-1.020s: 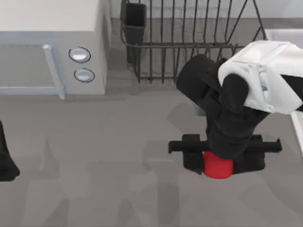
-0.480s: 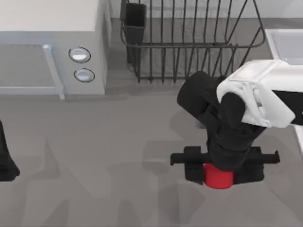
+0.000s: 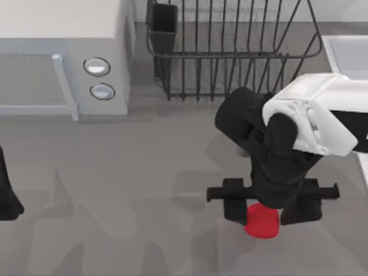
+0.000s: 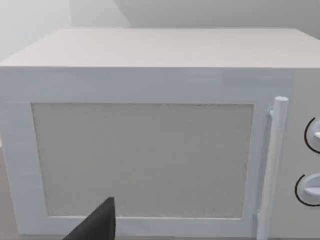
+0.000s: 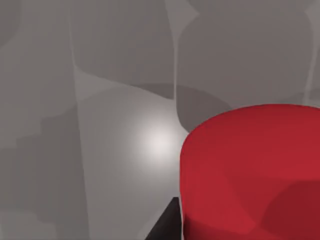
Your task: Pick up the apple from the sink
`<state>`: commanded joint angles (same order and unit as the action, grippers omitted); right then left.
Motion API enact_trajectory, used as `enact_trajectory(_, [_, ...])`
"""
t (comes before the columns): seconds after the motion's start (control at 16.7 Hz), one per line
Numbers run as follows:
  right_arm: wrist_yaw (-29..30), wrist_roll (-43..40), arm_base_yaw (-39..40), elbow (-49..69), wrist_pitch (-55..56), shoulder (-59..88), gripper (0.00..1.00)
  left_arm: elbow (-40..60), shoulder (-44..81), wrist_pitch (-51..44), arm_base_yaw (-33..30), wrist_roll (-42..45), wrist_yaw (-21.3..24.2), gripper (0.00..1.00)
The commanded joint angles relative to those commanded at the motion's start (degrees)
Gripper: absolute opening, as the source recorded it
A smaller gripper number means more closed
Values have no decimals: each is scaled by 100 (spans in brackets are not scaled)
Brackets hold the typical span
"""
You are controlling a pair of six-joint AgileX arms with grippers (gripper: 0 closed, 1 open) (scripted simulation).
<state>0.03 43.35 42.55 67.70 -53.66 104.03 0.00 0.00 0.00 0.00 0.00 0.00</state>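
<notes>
Top view: right gripper (image 3: 261,214) is seen at approx. 5 o'clock of the frame, over bare grey table (image 3: 115,172). The apple (image 3: 262,221) is seen directly beneath it, between the dark finger blocks, which are set to either side of it; whether it is actually pinched cannot be told. The sink (image 3: 345,46) is seen as a pale rim at 2 o'clock, well apart from the apple. Dish rack (image 3: 230,52) is logged at 12 o'clock, microwave (image 3: 63,63) at 10 o'clock. Left arm is parked at 9 o'clock, frame edge.

Left wrist view: microwave door, handle and knob edges are shown close up; a dark finger (image 4: 97,222) is glimpsed, state not readable.

Right wrist view: the apple is shown as a red flat-topped form on grey table, w/ a dark finger edge beside it; also visible from above.

Judgement: the grip should be centred and squeezed firmly, then lifted straight up to avoid slip.
</notes>
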Motion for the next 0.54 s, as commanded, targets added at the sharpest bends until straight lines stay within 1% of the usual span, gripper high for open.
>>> enact_trajectory(0.18, [0, 0, 0, 0, 0, 0, 98, 0, 0, 0, 0, 0, 0, 100])
enact_trajectory(0.24, [0, 0, 0, 0, 0, 0, 100, 0, 0, 0, 0, 0, 0, 100])
enact_trajectory(0.54, [0, 0, 0, 0, 0, 0, 100, 0, 0, 0, 0, 0, 0, 100])
